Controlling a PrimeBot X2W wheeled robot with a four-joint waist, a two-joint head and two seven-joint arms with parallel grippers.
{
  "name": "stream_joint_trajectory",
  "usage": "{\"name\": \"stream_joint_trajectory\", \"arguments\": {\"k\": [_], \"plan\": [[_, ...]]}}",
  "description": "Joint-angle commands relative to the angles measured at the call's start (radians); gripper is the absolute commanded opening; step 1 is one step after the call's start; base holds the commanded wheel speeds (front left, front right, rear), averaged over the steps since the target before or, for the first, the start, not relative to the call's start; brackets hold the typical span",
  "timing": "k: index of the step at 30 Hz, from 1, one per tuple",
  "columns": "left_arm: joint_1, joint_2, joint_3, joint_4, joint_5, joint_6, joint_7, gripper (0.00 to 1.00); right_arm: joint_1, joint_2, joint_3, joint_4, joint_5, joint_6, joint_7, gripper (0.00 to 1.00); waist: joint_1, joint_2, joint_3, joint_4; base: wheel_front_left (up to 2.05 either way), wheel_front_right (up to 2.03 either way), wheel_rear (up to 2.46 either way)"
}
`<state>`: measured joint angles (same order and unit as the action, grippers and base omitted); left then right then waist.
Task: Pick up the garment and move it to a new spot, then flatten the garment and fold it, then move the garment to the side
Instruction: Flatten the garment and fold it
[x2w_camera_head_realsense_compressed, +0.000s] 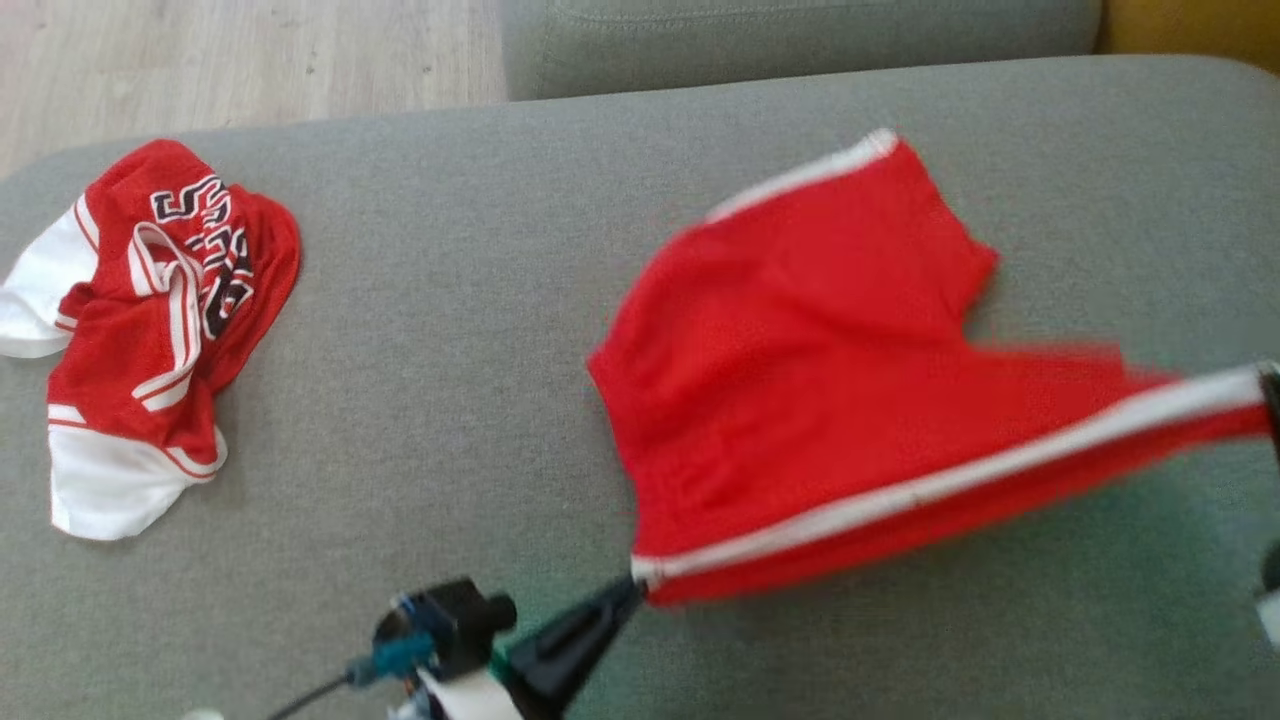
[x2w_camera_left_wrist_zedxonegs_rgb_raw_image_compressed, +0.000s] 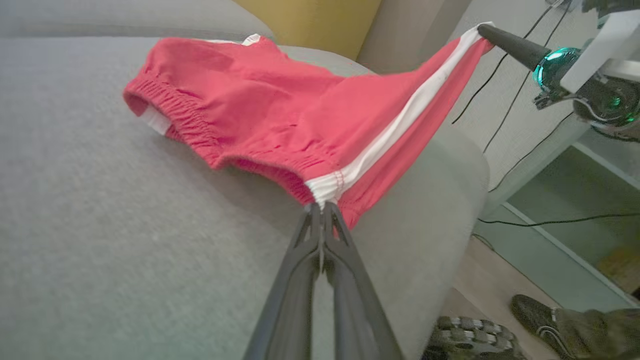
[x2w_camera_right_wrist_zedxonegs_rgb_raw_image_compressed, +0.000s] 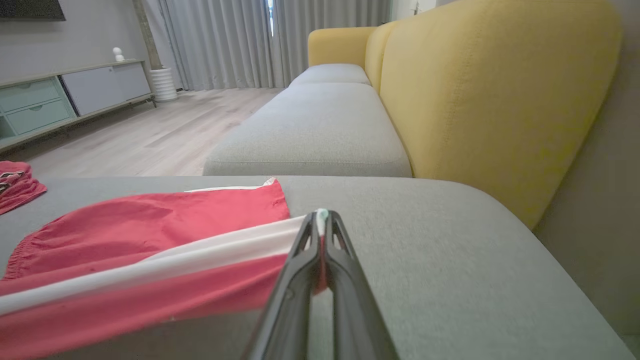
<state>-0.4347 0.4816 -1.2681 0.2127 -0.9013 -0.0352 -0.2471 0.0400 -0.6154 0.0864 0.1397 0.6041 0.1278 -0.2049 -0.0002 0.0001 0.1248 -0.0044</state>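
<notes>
Hanging shorts (x2w_camera_head_realsense_compressed: 800, 380): red with a white side stripe, they were stretched between both grippers above the grey cushion (x2w_camera_head_realsense_compressed: 450, 420), with the far leg lying on it.
Left gripper (x2w_camera_head_realsense_compressed: 636, 588): its fingers were pressed together on the waistband end of the white stripe.
Right gripper (x2w_camera_right_wrist_zedxonegs_rgb_raw_image_compressed: 322, 222): its jaws were clamped on the stripe's hem end, over the cushion's right side.
Jersey (x2w_camera_head_realsense_compressed: 150, 330): it lay crumpled on the cushion's left part, well apart from the shorts.
</notes>
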Motion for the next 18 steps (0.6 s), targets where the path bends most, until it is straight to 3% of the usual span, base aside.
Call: {"name": "stream_joint_trajectory", "arguments": {"k": [1,5,9,18], "plan": [[-0.01,0.052,0.032,-0.03,-0.009,0.01,0.002,0.0,0.02,-0.039,-0.054,-0.058,-0.007,0.003,0.01,0.0,0.0002,-0.0001,-0.002,0.004,0.0,0.0,0.0],[0.027,0.083,0.027,-0.119,-0.03,0.024,0.038,0.0,0.148,0.008,-0.177,-0.207,-0.042,0.003,0.089,0.0,0.0002,-0.0001,0.005,0.016,0.0,0.0,0.0],[0.007,0.088,0.066,-0.175,-0.071,0.031,0.044,0.0,0.141,0.05,-0.224,-0.288,-0.086,0.003,0.176,0.0,0.0002,-0.0001,0.029,0.039,0.0,0.0,0.0],[-0.128,0.007,0.148,-0.152,-0.184,-0.032,0.094,0.0,-0.072,0.041,-0.181,-0.219,-0.15,0.003,0.32,0.0,0.0002,-0.0001,0.109,0.147,0.0,0.0,0.0]]}}
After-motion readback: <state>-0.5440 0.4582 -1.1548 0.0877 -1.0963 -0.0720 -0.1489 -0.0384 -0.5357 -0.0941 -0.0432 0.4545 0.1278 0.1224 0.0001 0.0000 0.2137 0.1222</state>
